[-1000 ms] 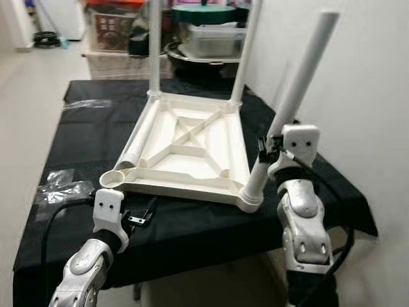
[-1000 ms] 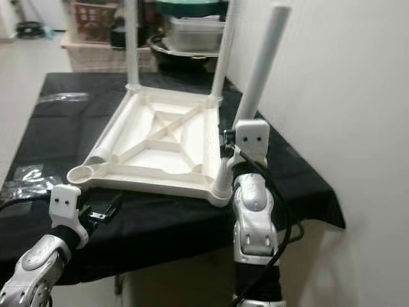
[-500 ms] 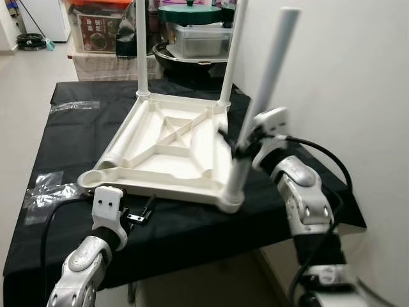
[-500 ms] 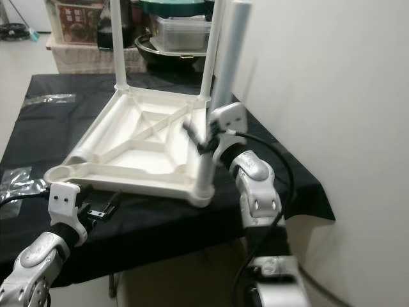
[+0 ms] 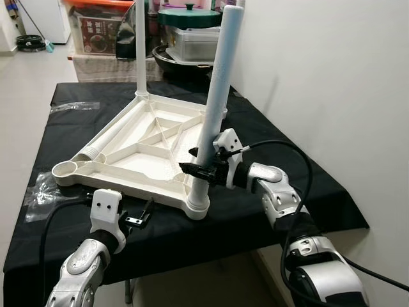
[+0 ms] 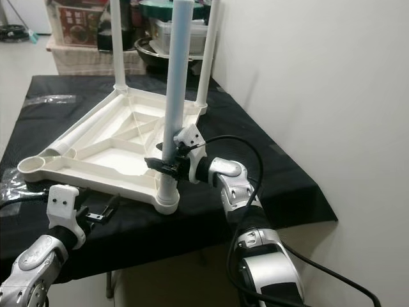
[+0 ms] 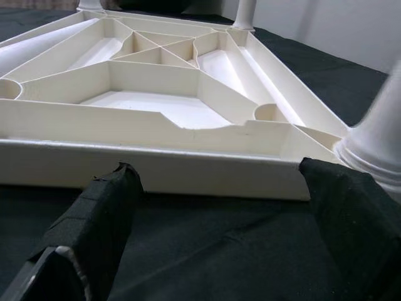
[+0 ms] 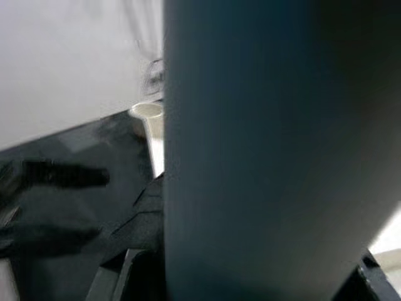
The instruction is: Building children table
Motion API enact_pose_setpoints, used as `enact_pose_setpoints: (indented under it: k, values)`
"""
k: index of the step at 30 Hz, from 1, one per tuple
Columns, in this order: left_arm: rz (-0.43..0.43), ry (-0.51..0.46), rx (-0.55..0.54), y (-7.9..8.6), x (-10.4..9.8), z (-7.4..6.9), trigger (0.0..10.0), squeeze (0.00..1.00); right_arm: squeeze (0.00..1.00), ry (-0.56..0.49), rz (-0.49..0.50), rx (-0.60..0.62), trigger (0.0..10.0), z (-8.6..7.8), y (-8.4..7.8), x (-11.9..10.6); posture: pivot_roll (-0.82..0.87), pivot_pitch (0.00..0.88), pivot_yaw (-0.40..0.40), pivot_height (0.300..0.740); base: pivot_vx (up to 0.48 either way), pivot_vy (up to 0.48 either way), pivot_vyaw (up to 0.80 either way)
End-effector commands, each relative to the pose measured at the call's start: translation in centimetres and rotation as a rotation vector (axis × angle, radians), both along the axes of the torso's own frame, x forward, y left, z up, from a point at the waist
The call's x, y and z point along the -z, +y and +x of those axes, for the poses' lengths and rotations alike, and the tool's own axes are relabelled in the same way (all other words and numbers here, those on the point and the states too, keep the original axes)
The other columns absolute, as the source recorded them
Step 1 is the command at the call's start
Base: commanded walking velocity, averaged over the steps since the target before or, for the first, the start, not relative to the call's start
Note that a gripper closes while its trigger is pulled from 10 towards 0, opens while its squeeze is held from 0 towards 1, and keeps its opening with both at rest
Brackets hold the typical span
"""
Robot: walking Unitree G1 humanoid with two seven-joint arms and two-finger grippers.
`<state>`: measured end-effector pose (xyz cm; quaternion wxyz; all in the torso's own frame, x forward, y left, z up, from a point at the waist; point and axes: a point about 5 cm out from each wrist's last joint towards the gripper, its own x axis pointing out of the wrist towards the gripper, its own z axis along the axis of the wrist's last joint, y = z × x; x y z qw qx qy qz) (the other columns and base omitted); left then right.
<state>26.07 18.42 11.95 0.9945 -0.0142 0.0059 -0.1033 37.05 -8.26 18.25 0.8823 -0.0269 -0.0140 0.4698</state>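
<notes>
So the white tabletop (image 5: 144, 150) is lying upside down on a black cloth (image 5: 268, 160) covering a stand, ribs facing up. Two far legs (image 5: 140, 48) are already standing in their corner sockets, and a third leg (image 5: 216, 96) sits upright in the near corner socket by the wall. The right gripper (image 5: 199, 170) has its black fingers clamped round that leg low down, just above the socket. The near socket (image 5: 66, 169) on the robot's left is open. The left gripper (image 5: 142, 216) hovers low over the cloth just in front of the tabletop's near edge, fingers (image 7: 103, 216) spread wide and holding nothing. Some clear plastic wrap (image 5: 39, 195) lies on the cloth at the left, and boxes and pots (image 5: 192, 32) sit behind the stand.
</notes>
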Motion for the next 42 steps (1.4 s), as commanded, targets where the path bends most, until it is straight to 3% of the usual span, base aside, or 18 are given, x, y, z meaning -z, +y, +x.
enact_pose_setpoints:
  k: [1,3,5,6,8,10,12,15,16,22,23,28,29,30,32,34,37,42]
  values:
    - [0.008,0.001,0.002,0.0,0.1,-0.2,10.0,0.00,0.00,-0.099,0.012,0.095,0.0,0.4,-0.5,-1.3,0.08,0.000,-0.139,0.740,0.000,0.000,0.00]
    - [0.006,0.006,0.007,-0.1,0.2,-0.2,10.0,0.00,0.00,-0.115,0.086,0.304,0.0,0.3,-1.1,-1.0,0.07,0.000,-0.134,0.740,0.000,0.000,0.00]
    - [0.003,0.007,0.017,-0.3,0.2,-0.1,10.0,0.00,0.00,-0.215,0.023,0.504,0.0,-1.6,-1.8,-0.2,0.05,0.000,-0.125,0.740,0.000,0.000,0.00]
    - [0.003,0.007,0.017,-0.3,0.2,-0.1,10.0,0.00,0.00,-0.215,0.023,0.504,0.0,-1.6,-1.8,-0.2,0.05,0.000,-0.125,0.740,0.000,0.000,0.00]
    - [0.003,0.005,0.021,-0.4,0.1,0.0,10.0,0.00,0.00,-0.254,0.033,0.652,0.0,-4.2,-2.5,0.0,0.04,0.000,-0.127,0.740,0.000,0.000,0.00]
    - [0.003,0.005,0.021,-0.4,0.1,0.0,10.0,0.00,0.00,-0.254,0.033,0.652,0.0,-4.2,-2.5,0.0,0.04,0.000,-0.127,0.740,0.000,0.000,0.00]
    - [0.000,0.009,0.017,-0.3,0.3,-0.1,10.0,0.00,0.00,-0.309,0.006,0.863,0.0,-7.0,-4.4,-0.4,0.02,0.000,-0.112,0.740,0.000,0.000,0.00]
    - [-0.001,0.011,0.015,-0.2,0.4,-0.1,10.0,0.00,0.00,-0.323,-0.001,0.929,0.0,-7.7,-5.1,-0.6,0.02,0.000,-0.112,0.740,0.000,0.000,0.00]
    - [-0.005,0.018,0.018,-0.4,0.5,0.0,10.0,0.00,0.00,-0.331,-0.008,0.999,10.0,-6.9,-6.2,-1.6,0.01,0.000,-0.103,0.740,0.000,0.000,0.00]
    - [-0.008,0.008,0.020,-0.6,0.2,0.4,10.0,0.00,0.00,-0.300,-0.001,1.041,10.0,-5.2,-6.7,-2.4,0.02,0.000,-0.107,0.740,0.000,0.000,0.00]
    - [-0.006,0.005,0.018,-0.5,0.1,0.5,10.0,0.00,1.00,-0.278,0.045,1.021,10.0,-4.8,-6.4,-2.6,0.02,0.000,-0.110,0.740,0.000,0.000,0.00]
    - [-0.002,0.003,0.013,-0.2,0.1,0.3,10.0,0.00,1.00,-0.230,0.126,0.886,10.0,-3.9,-5.1,-3.7,0.04,0.000,-0.114,0.740,0.000,0.000,0.00]
    - [-0.001,0.006,0.012,-0.1,0.2,0.1,10.0,0.00,0.00,-0.206,0.127,0.679,10.0,-3.6,-3.6,-4.6,0.04,0.000,-0.114,0.740,0.000,0.000,0.00]
    - [-0.001,0.006,0.012,-0.1,0.2,0.1,10.0,0.00,0.00,-0.206,0.127,0.679,10.0,-3.6,-3.6,-4.6,0.04,0.000,-0.114,0.740,0.000,0.000,0.00]
    - [0.000,0.009,0.013,-0.1,0.3,0.1,10.0,0.00,0.00,-0.179,0.088,0.407,10.0,-3.7,-2.3,-4.8,0.04,0.000,-0.113,0.740,0.000,0.000,0.00]
    - [0.000,0.009,0.013,-0.1,0.3,0.1,10.0,0.00,0.00,-0.179,0.088,0.407,10.0,-3.7,-2.3,-4.8,0.04,0.000,-0.113,0.740,0.000,0.000,0.00]
    - [0.002,0.007,0.018,-0.3,0.2,0.4,10.0,0.00,0.00,-0.170,-0.078,0.002,10.0,-4.1,-1.7,-2.9,0.05,0.000,-0.117,0.740,0.000,0.000,0.00]
    - [0.005,-0.006,0.019,-0.4,-0.1,0.7,10.0,0.00,0.00,-0.048,-0.134,-0.229,10.0,-3.6,-0.9,-0.4,0.07,0.000,-0.127,0.740,0.000,0.000,0.00]
